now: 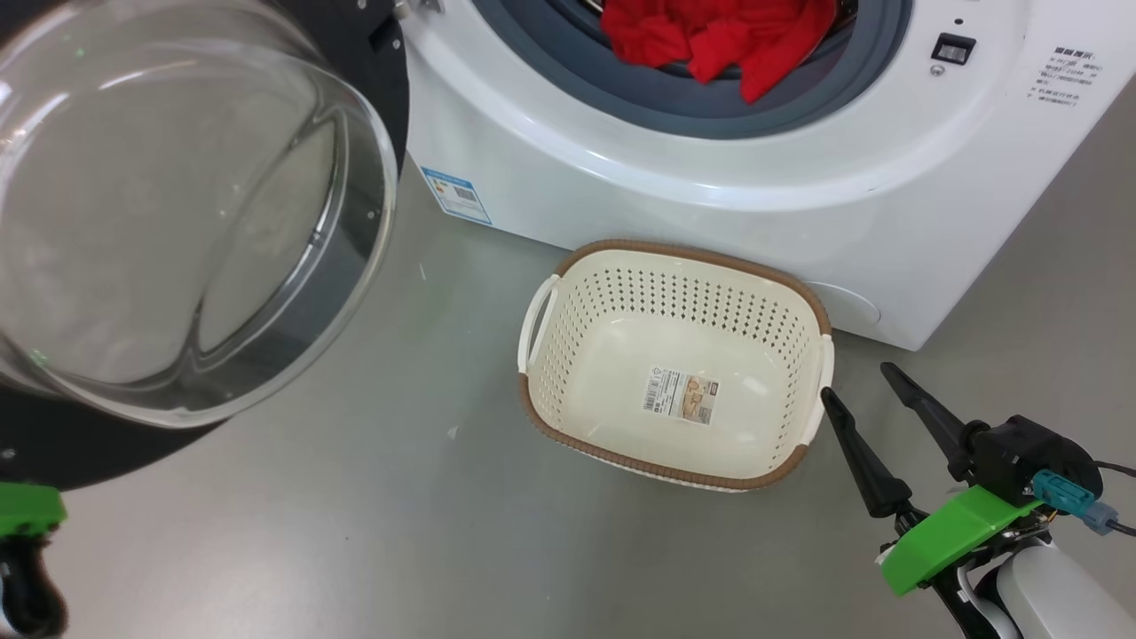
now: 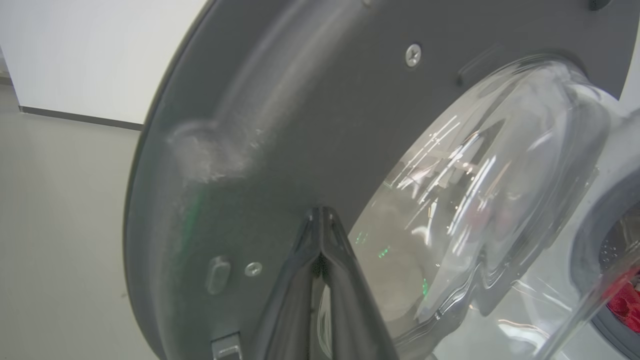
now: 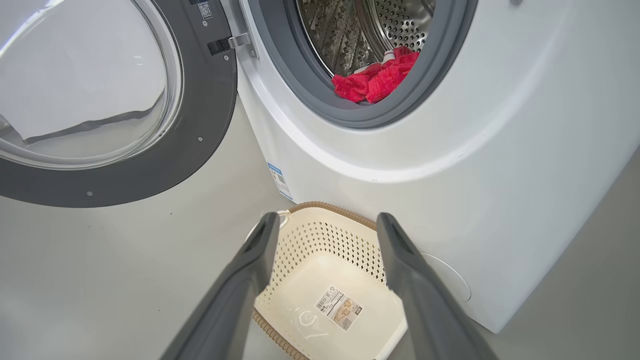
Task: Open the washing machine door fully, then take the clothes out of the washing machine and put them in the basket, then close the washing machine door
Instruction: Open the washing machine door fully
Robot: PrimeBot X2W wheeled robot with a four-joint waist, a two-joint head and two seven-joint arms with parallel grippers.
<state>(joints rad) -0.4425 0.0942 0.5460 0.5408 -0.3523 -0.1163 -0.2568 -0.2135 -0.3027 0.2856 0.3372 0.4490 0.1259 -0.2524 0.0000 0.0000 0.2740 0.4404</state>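
At the far left, the left hand [image 2: 322,214] is keeping its two dark fingers pressed together, holding nothing, with the tips right up against the grey inner face of the washing machine door [image 1: 177,222]; whether they are actually touching it cannot be told. The door is standing swung wide open to the left of the washing machine [image 1: 666,204], its bulging glass bowl facing out over the grey floor [image 1: 355,532]. A small blue label [image 1: 455,193] is sitting on the lower left corner of the machine's white front. Further right, the red clothes [image 1: 719,40] are lying in the mouth of the drum, spilling over the grey rubber ring. Below them, the basket [image 1: 674,251] is resting on the floor, just in front of the machine, with nothing in it but a paper label [image 1: 681,397] on its bottom. At the right, the right hand [image 1: 856,382] is hovering just beside the basket's right handle, its fingers spread wide apart and gripping nothing.
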